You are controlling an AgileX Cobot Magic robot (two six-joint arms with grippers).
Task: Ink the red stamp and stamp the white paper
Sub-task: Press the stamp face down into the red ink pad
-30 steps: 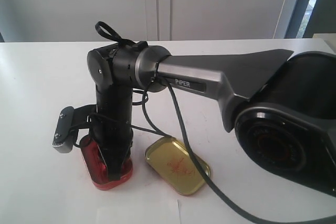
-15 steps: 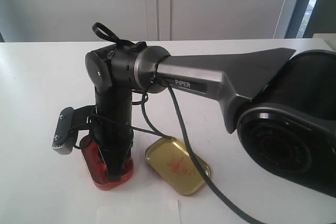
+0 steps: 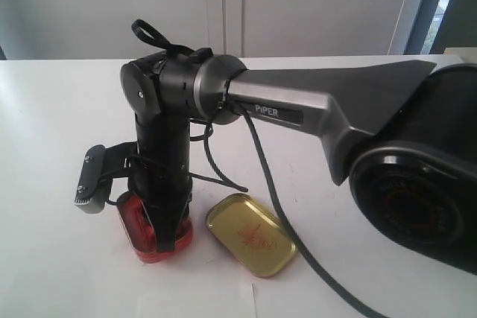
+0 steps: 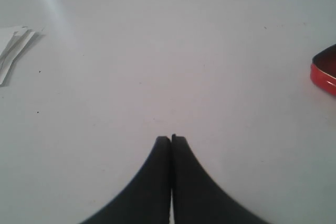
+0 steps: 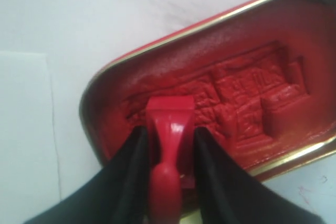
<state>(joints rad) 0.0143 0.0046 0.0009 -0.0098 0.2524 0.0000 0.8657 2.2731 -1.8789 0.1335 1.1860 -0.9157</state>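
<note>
R gripper point(image 5: 169, 128) clamps the red stamp point(image 5: 169, 148) by its handle, w/ the base down inside the red ink tin point(image 5: 157, 43). The base seems to sit on the pad, tho contact is hard to tell. The white paper point(image 5: 23, 129) lies just beside the tin. L gripper point(image 4: 170, 140) is pinched together w/ nothing in it, over the tabletop point(image 4: 157, 51).

An open red ink tin point(image 3: 128, 221) sits near-left on the white table point(image 3: 52, 109); a gold lid point(image 3: 250, 234) lies just right of it.
</note>
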